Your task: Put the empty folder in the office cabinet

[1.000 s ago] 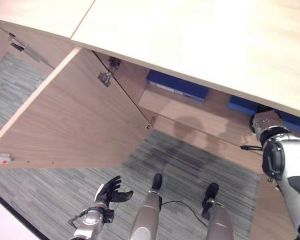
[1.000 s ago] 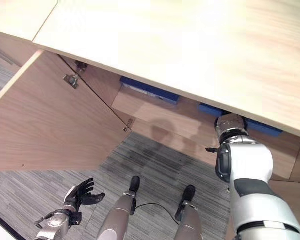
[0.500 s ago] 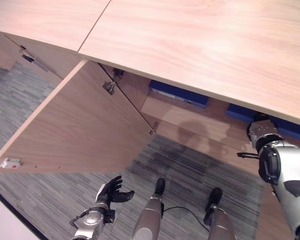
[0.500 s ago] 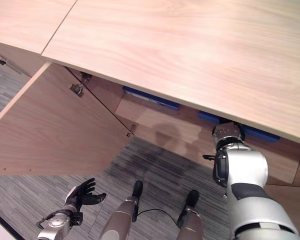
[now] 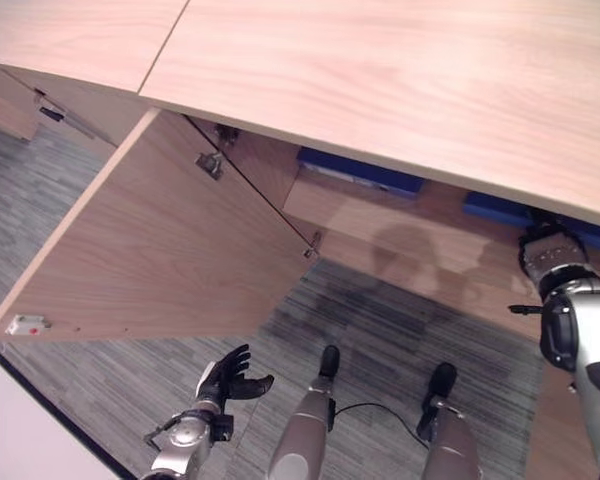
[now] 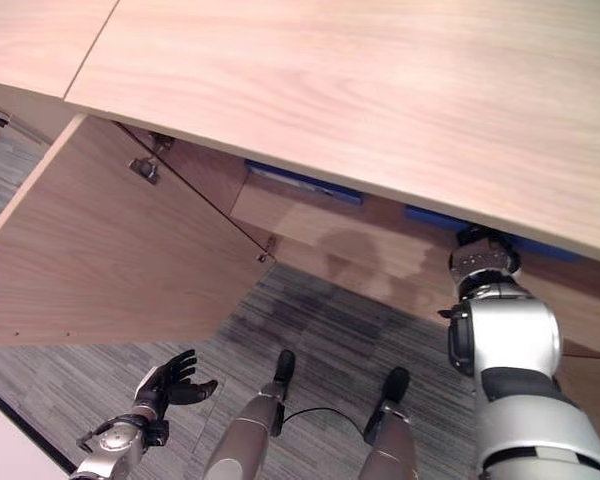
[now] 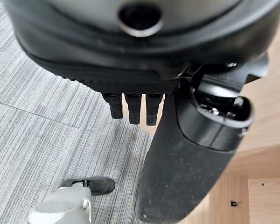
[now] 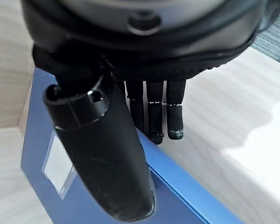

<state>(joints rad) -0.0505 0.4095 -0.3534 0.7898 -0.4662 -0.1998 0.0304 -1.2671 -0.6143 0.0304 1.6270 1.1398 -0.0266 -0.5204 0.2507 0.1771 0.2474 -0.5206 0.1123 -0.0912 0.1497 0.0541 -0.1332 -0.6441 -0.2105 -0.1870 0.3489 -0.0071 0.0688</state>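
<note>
Right hand [image 8: 130, 116] sits under the cabinet top [image 5: 400, 90] in both eye views, so its fingers are hidden there. In the right wrist view the thumb covers part of the blue folder [image 8: 46, 186]; the folder runs off the frame edge, and its white label [image 8: 56, 161] is half covered. Whether the fingertips [image 8: 175, 130] touch the folder edge can't be told. Second blue folder [image 5: 365, 172] on the shelf is mostly hidden behind the top's edge. Open door [image 5: 160, 250] hides the cabinet side behind it.
</note>
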